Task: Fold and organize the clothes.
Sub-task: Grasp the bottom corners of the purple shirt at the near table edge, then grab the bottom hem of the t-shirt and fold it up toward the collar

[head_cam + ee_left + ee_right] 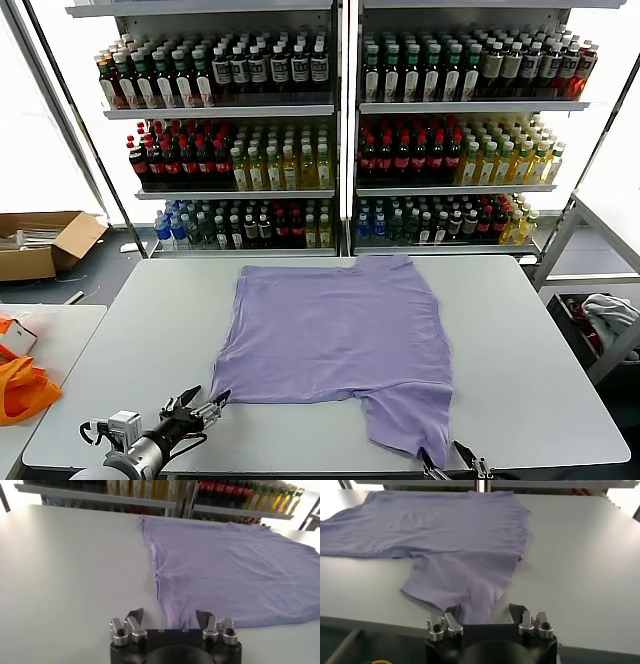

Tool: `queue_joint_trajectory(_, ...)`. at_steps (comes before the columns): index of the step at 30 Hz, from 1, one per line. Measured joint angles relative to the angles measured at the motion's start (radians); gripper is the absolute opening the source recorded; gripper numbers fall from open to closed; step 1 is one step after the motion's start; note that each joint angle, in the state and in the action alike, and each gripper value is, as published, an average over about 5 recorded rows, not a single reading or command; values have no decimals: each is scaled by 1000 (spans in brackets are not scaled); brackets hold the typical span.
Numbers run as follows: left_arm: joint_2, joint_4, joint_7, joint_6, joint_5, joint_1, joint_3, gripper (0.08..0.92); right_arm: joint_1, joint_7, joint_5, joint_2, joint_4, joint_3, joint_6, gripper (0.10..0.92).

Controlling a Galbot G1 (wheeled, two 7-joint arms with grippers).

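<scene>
Lavender cotton T-shirt [335, 335] is spread flat on the grey tabletop [520, 370]. Its near left corner is straddled by the left gripper [196, 408], fingers parted, nothing clamped. The right gripper [452, 459] is poised at the sleeve's near edge, fingers apart.

No text can be read anywhere — the bottles [300, 140] on the shelves [240, 110] carry labels too small to make out.
</scene>
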Motion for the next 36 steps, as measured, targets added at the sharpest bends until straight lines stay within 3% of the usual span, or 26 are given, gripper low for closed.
queue_joint_trajectory(10, -11, 3, 6, -5, 9, 6, 7, 245, 8, -3, 24, -13, 2, -14, 6, 164)
queue_joint_trajectory(16, -15, -4, 9, -6, 19, 13, 14, 113, 8, -4, 41, -25, 10, -11, 17, 107)
queue_joint_trajectory(36, -53, -101, 15, 4, 74, 70, -26, 102, -78, -12, 124, -122, 109, 19, 82, 107)
